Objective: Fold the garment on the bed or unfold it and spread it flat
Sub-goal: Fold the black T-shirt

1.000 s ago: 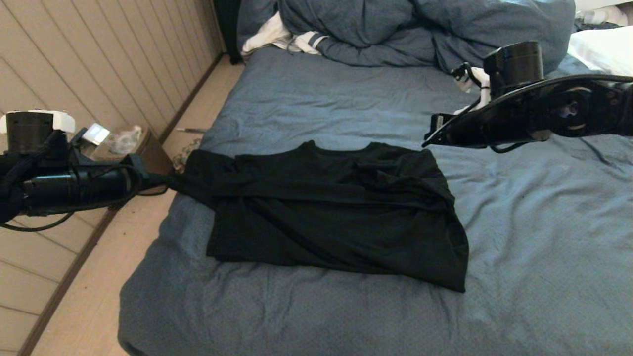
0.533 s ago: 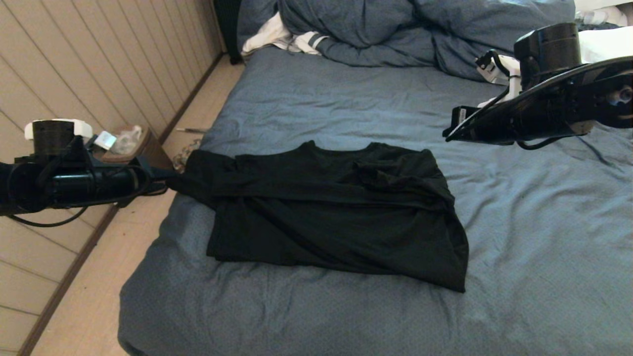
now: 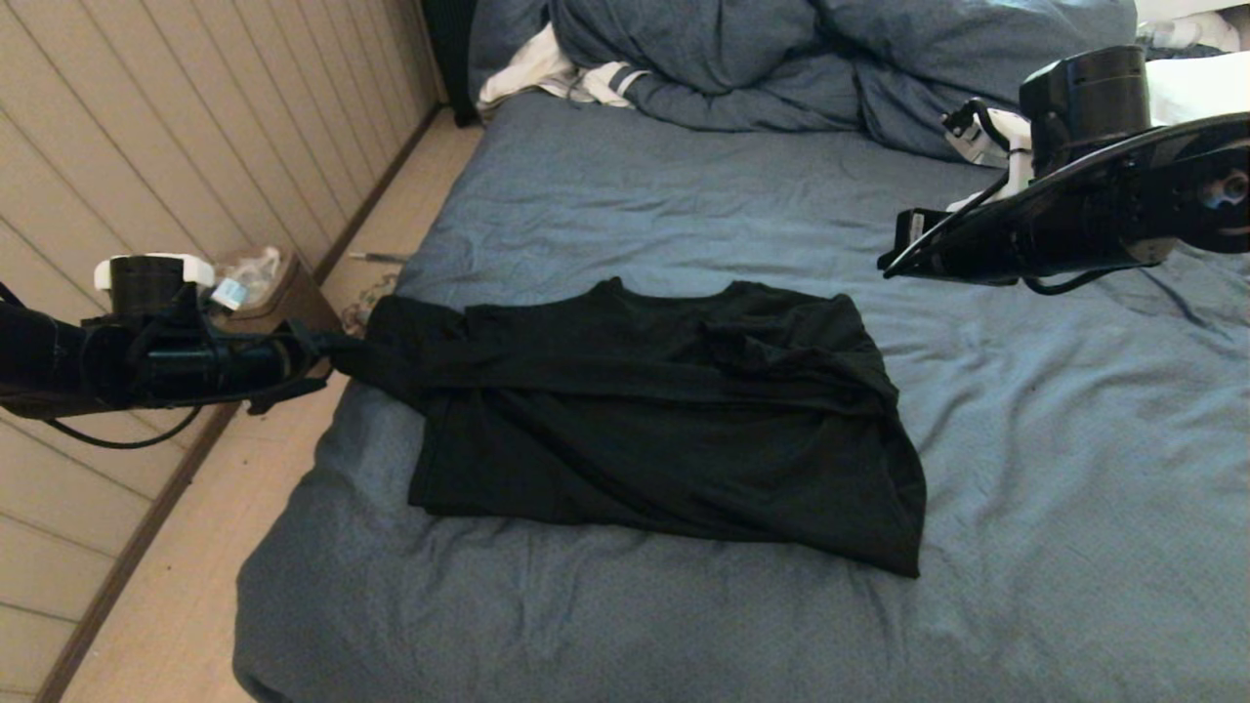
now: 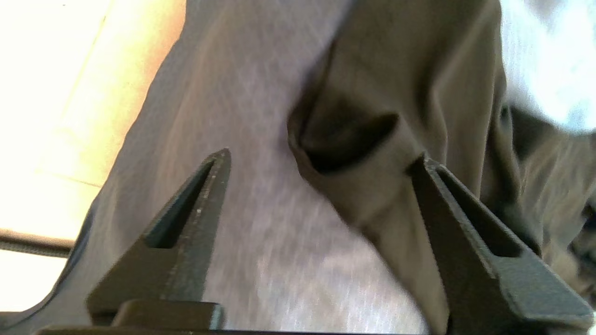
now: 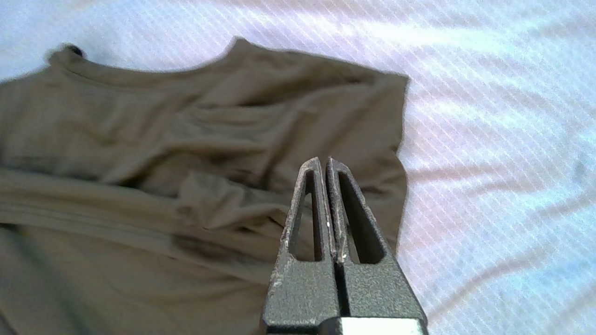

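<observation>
At the bed's (image 3: pixel 625 195) left edge, the left gripper's (image 3: pixel 317 356) fingers stood wide open, empty, the black T-shirt's (image 3: pixel 664 430) sleeve (image 3: pixel 376 351) at three o'clock; right gripper (image 3: pixel 894 264) shut, farther.

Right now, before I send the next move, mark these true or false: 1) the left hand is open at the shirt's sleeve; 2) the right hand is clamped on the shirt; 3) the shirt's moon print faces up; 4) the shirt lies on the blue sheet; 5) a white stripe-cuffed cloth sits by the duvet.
1) True: the left hand stands open, with the sleeve end of the black T-shirt between its fingers.
2) False: the right hand is shut on nothing, above the shirt's right part.
3) False: only plain black shows.
4) True: it lies on the bed.
5) True: the white cloth lies against the duvet.
</observation>
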